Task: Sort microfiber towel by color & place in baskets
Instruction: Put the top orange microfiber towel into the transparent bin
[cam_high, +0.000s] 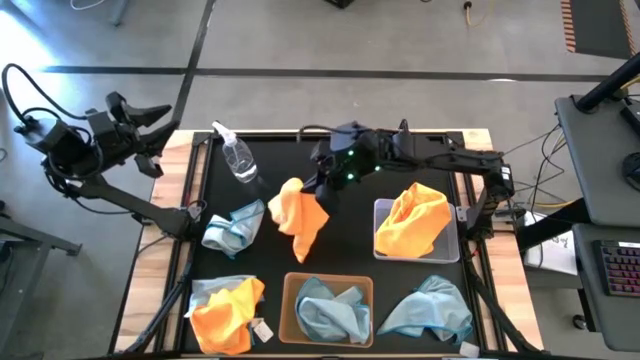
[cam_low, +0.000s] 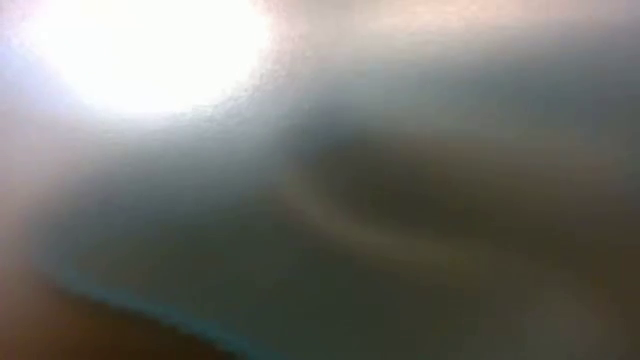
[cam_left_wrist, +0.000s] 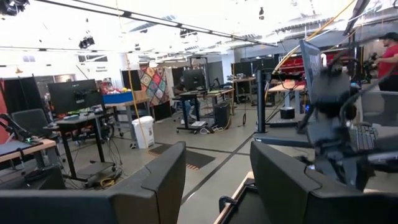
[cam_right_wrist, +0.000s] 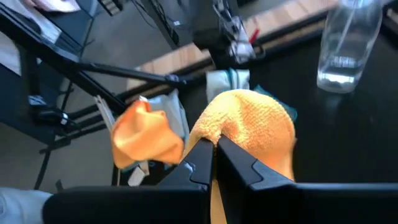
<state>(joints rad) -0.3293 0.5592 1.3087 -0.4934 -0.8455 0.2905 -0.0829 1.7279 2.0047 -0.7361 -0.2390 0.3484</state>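
High view: an orange towel (cam_high: 300, 214) is held above the middle of the bench (cam_high: 345, 245) by the shut jaws of the right gripper (cam_high: 322, 187). The left gripper (cam_high: 150, 115), jaws apart and empty, is parked off the bench. The thin pinch could slip before the grey basket (cam_high: 385, 250) is reached

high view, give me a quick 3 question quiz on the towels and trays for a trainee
1. True or false: the grey tray holds an orange towel.
2. Which end effector grips a towel? A) left B) right C) neither
3. Fill in: the tan tray holds a ____ towel.

Key:
1. True.
2. B. The right end effector is shut on a lifted orange towel at mid-table; the left end effector is open, parked off the table's far left corner.
3. Blue.
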